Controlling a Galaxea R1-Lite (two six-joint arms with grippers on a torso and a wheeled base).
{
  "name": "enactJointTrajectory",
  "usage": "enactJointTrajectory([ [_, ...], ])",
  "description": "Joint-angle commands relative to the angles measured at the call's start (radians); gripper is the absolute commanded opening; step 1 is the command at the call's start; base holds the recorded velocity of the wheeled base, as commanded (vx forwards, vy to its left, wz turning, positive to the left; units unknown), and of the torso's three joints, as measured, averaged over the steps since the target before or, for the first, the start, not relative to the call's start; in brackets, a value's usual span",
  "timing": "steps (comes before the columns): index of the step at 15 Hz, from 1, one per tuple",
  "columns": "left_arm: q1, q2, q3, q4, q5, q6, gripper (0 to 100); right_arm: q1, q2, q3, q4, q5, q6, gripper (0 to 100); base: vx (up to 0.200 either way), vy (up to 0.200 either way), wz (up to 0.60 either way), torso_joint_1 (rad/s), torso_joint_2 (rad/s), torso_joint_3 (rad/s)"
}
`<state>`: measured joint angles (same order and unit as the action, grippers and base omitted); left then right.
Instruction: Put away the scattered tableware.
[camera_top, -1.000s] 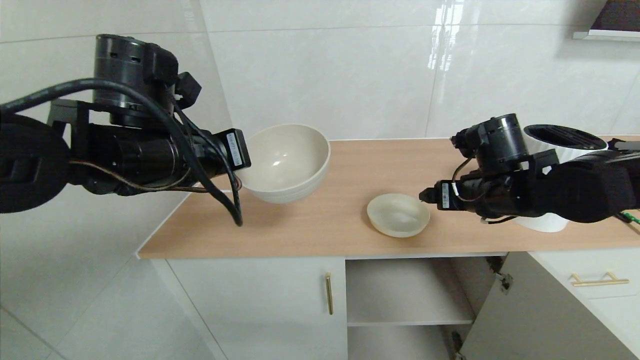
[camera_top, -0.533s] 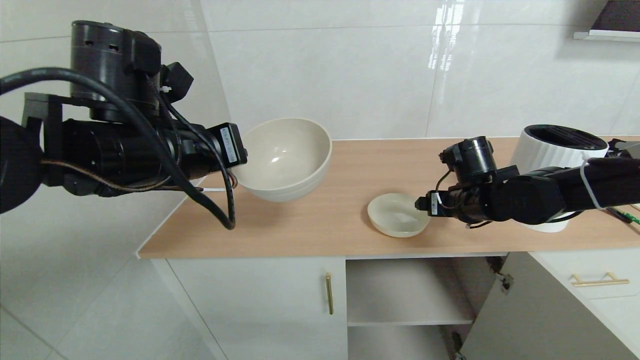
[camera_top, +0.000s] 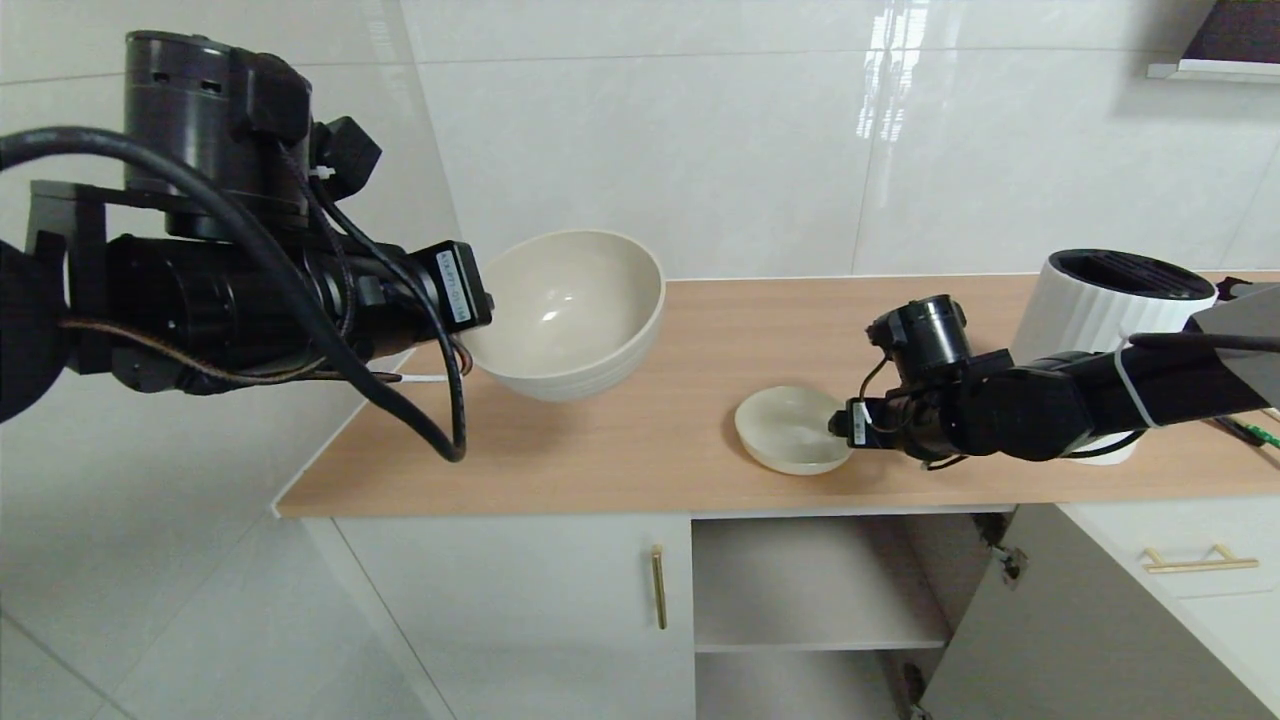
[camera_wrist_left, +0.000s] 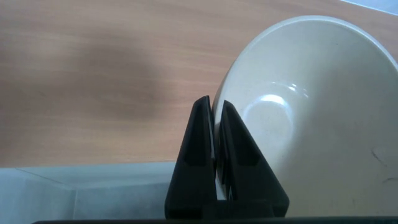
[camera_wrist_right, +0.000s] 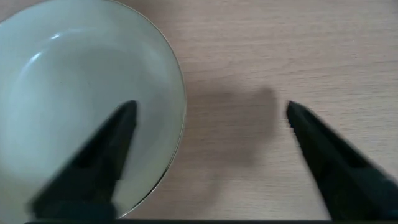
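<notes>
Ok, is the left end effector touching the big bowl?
Touching. The left wrist view shows the left end effector shut on the big bowl, its rim pinched between the two fingers.

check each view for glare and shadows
Head view: bright glare streaks the wall tiles, and a highlight sits inside the large bowl. Left wrist view: a broad soft shadow darkens the countertop beside that bowl. Right wrist view: a faint shadow lies between the right gripper fingers, next to the small bowl.
</notes>
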<state>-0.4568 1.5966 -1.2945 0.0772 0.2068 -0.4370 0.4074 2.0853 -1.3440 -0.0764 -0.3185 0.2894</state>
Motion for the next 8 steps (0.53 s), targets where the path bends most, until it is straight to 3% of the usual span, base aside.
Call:
enactJointTrajectory([
  [1,0.0,-0.003,0.001,0.001,0.0,0.0,0,0.001,0.004,-0.001,-0.005,0.009,0.002,0,0.0,0.0,0.0,0.0,0.0,0.0],
  [8,0.0,-0.015,0.003,0.001,0.0,0.0,0,0.001,0.002,-0.001,-0.006,0.035,0.005,0,0.0,0.0,0.0,0.0,0.0,0.0],
])
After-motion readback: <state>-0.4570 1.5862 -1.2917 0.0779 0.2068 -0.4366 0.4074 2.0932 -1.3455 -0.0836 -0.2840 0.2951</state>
